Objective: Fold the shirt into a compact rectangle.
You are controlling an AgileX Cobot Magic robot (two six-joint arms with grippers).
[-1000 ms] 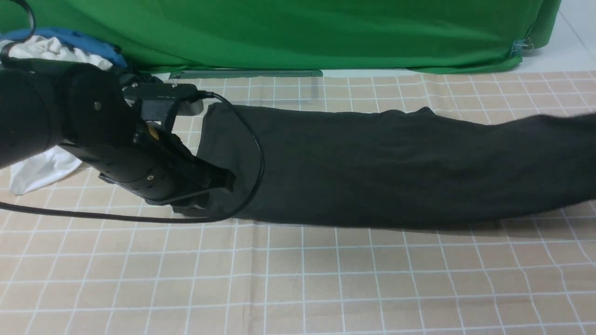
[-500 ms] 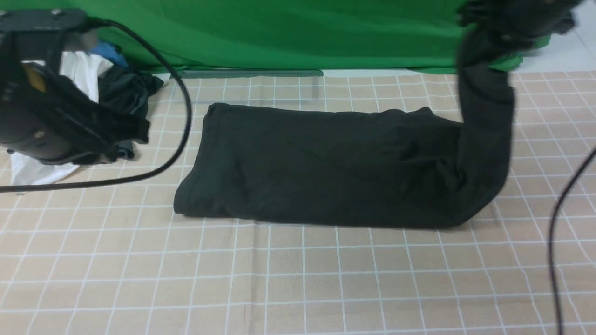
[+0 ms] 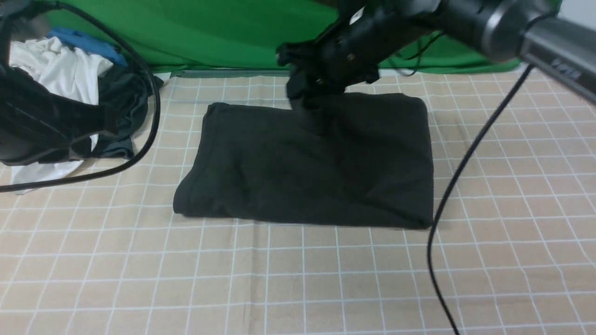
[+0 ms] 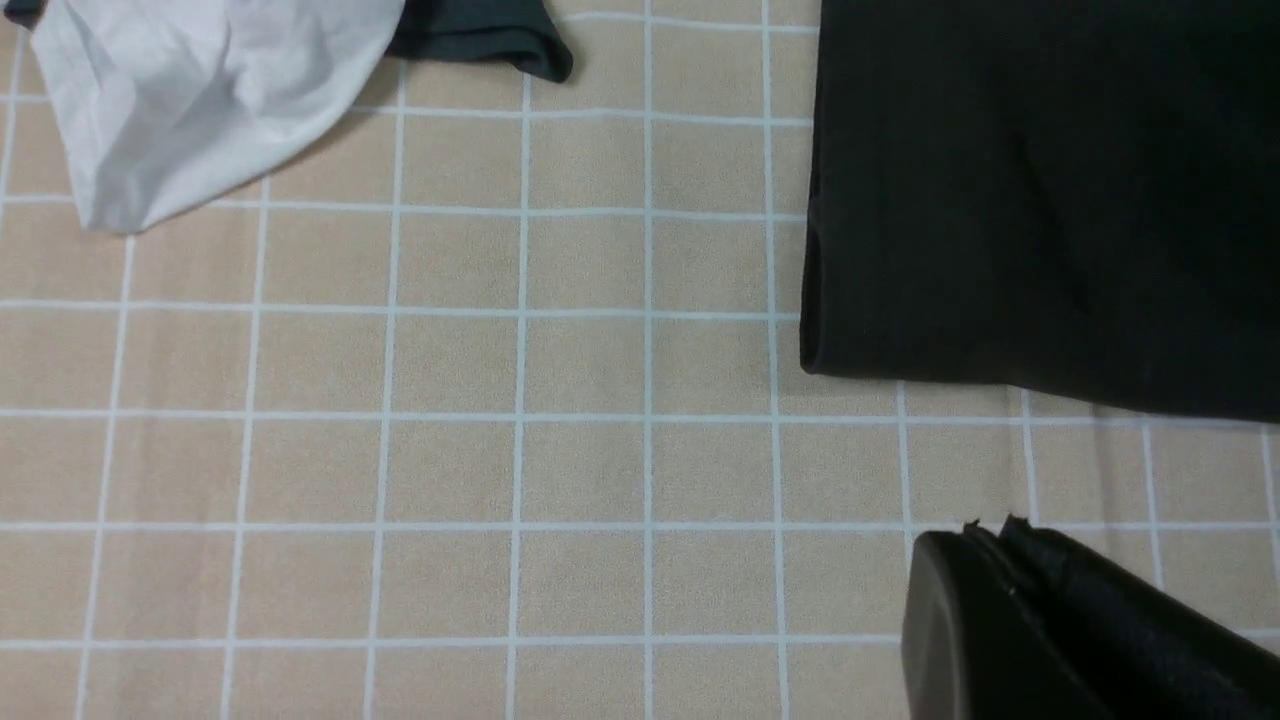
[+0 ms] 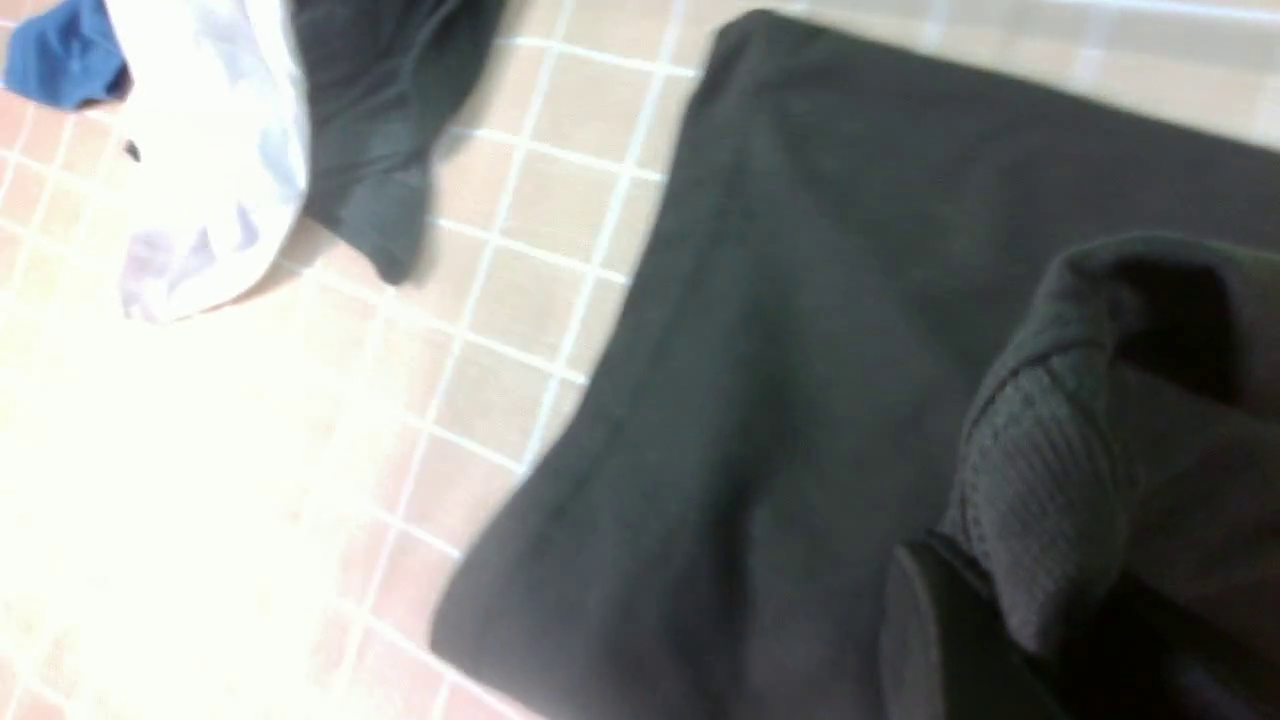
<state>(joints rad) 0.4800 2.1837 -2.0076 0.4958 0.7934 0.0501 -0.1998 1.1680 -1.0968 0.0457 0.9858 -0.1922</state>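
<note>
The black shirt (image 3: 326, 177) lies on the checked cloth as a wide folded band, its right part doubled over to the left. My right gripper (image 3: 309, 109) hangs over the shirt's far middle, shut on a bunched end of the fabric (image 5: 1040, 480); in the right wrist view the right gripper (image 5: 1050, 610) has cloth pinched between its fingers. My left gripper (image 3: 107, 135) is off to the left, apart from the shirt. In the left wrist view the left gripper (image 4: 985, 535) is shut and empty above the cloth, near the shirt's (image 4: 1040, 200) corner.
A heap of clothes sits at the far left: a white garment (image 3: 56, 70), a dark grey-green one (image 3: 125, 111) and something blue (image 3: 88, 42). A green backdrop (image 3: 233, 32) hangs behind the table. The right arm's cable (image 3: 447, 204) trails past the shirt's right edge.
The right gripper has lifted the shirt's right end and carried it leftward over the middle, halving the band's length. The left gripper drew back left.
</note>
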